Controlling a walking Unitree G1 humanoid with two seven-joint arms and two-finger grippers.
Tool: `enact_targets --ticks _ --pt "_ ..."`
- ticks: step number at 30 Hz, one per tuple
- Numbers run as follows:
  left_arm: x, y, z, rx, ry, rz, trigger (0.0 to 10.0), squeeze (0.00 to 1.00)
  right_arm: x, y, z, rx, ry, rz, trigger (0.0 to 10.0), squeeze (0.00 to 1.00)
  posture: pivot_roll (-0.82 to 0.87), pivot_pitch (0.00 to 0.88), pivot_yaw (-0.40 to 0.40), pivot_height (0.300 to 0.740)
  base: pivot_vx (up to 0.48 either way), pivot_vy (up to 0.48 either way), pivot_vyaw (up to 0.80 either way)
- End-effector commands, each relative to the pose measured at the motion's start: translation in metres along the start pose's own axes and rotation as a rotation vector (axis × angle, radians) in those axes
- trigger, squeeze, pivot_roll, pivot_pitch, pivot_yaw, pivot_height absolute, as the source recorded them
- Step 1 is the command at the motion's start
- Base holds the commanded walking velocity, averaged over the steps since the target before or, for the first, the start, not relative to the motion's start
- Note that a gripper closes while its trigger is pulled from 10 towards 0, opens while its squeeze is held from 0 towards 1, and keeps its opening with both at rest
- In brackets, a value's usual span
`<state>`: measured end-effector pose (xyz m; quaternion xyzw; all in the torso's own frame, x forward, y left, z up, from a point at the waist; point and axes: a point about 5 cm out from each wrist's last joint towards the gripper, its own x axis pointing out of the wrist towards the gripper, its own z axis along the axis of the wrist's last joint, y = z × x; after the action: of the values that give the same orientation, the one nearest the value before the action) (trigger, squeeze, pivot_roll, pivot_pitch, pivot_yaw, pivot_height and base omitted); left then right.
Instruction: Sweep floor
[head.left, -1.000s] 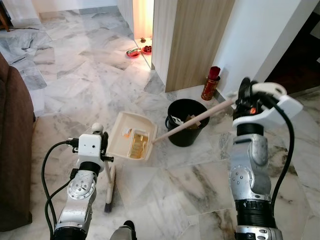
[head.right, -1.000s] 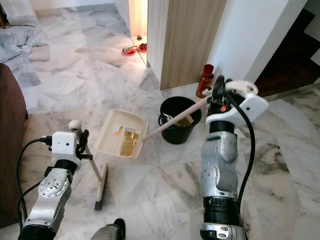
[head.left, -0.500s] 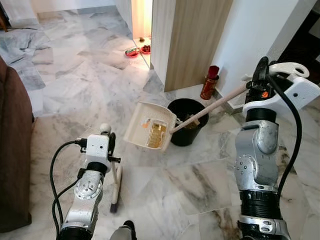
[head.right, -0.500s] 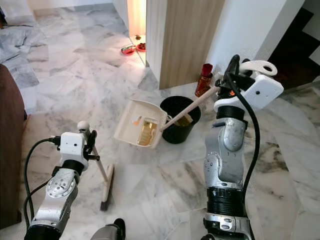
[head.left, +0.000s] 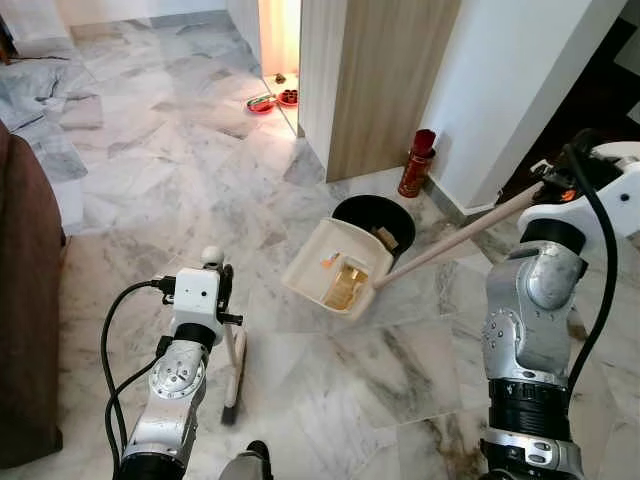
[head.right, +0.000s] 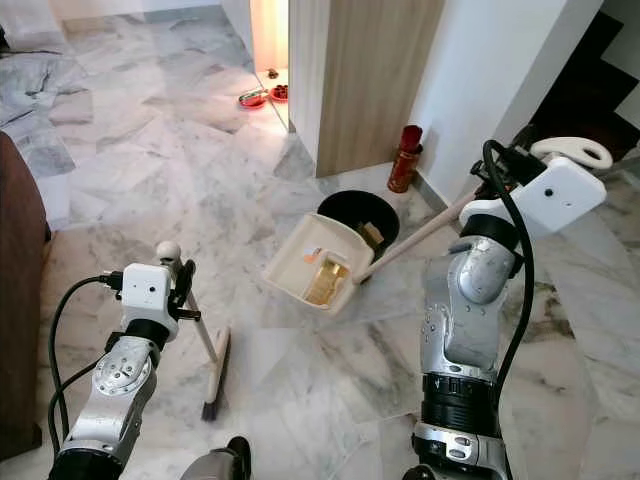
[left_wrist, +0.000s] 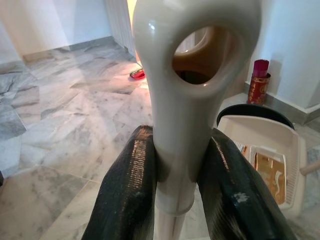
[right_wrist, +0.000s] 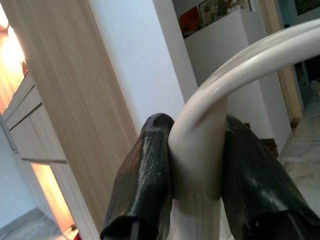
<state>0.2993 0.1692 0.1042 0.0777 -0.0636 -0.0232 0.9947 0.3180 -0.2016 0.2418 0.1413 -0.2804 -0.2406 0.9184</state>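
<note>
**Dustpan tilted at bin rim**

Right gripper (right_wrist: 197, 165) clamped on dustpan handle (head.left: 455, 238), raised at robot's right. Dustpan (head.left: 338, 270) tilted against the near rim of the black bin (head.left: 388, 213), debris in the pan. Left gripper (left_wrist: 175, 170) clamped on broom handle (left_wrist: 190, 75); broom (head.right: 212, 375) upright, head on marble floor (head.left: 180, 180).

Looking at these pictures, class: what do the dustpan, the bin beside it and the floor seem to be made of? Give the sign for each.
Dustpan: likely plastic, cream, smooth and evenly moulded with a soft sheen.
Bin: probably plastic, black, with a thin round rim; the material is not certain.
Floor: looks like polished marble or marble-look tile, from the grey veining, straight joints and glossy reflections.
</note>
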Motion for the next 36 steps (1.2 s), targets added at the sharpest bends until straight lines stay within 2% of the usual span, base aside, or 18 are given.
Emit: enact_targets --ticks 1,12,32,36 --pt "0.0040 -0.0003 0.0095 0.007 -0.053 -0.011 10.0 0.00 0.0034 0.0027 0.0238 0.051 -0.118 -0.001 10.0 0.00 0.17 0.110 -0.054 0.740 0.000 0.000 0.00" --pt "0.0029 -0.0008 0.0090 0.002 -0.051 -0.013 10.0 0.00 0.0023 0.0072 0.0283 0.036 -0.151 0.022 10.0 0.00 0.17 0.100 -0.054 0.740 0.000 0.000 0.00" --pt "0.0051 0.0011 0.0104 0.003 -0.056 -0.017 10.0 0.00 0.0027 0.0103 0.0279 0.049 -0.141 0.035 10.0 0.00 0.18 0.087 -0.050 0.740 0.301 0.000 0.00" --pt "0.0052 0.0015 0.0106 0.002 -0.056 -0.017 10.0 0.00 0.0031 0.0106 0.0280 0.050 -0.140 0.035 10.0 0.00 0.18 0.090 -0.049 0.740 0.326 0.000 -0.71"
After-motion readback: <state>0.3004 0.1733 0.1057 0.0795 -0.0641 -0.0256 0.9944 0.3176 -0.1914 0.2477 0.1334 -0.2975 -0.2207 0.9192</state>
